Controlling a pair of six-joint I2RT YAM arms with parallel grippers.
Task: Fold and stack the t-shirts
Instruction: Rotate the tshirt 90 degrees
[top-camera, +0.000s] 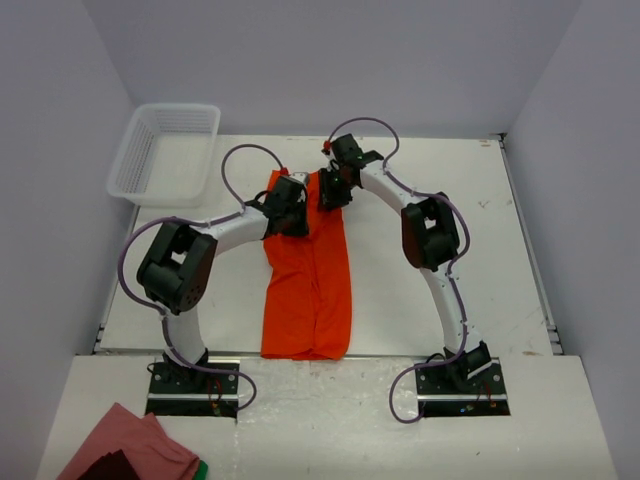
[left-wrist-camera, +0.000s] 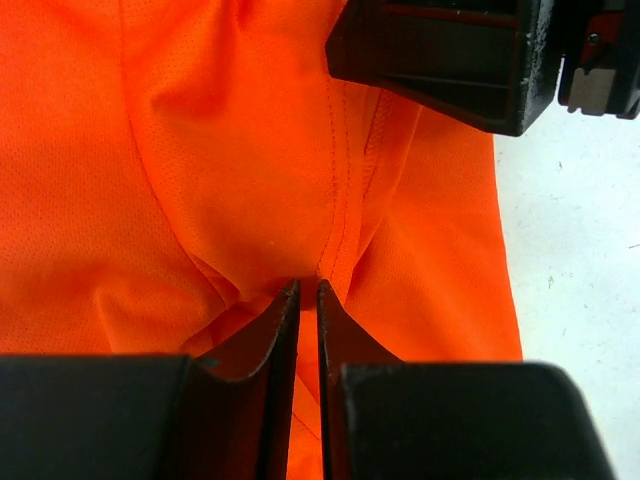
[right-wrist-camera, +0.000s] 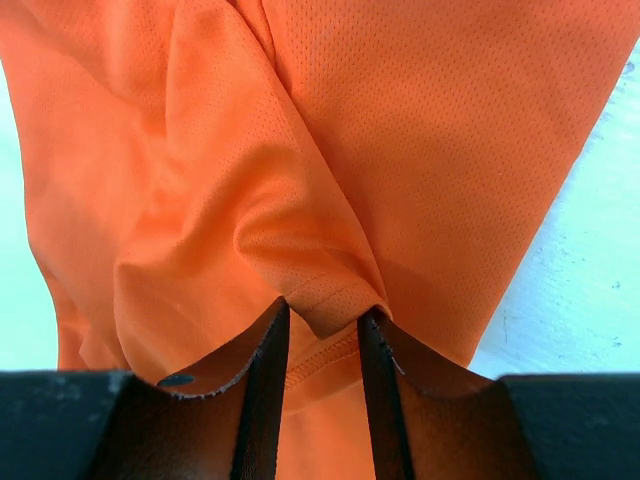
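Note:
The orange-red t-shirt lies as a long narrow strip down the middle of the table, its near end at the table's front edge. My left gripper is shut on the shirt's far left end; in the left wrist view its jaws pinch thin fabric. My right gripper is closing on the far right end; in the right wrist view a bunched hem fold sits between its jaws. The two grippers are close together, and the right one shows in the left wrist view.
A white mesh basket stands at the table's far left corner. A pink-red cloth lies on the near shelf at bottom left, by the left arm's base. White table shows to the right of the shirt.

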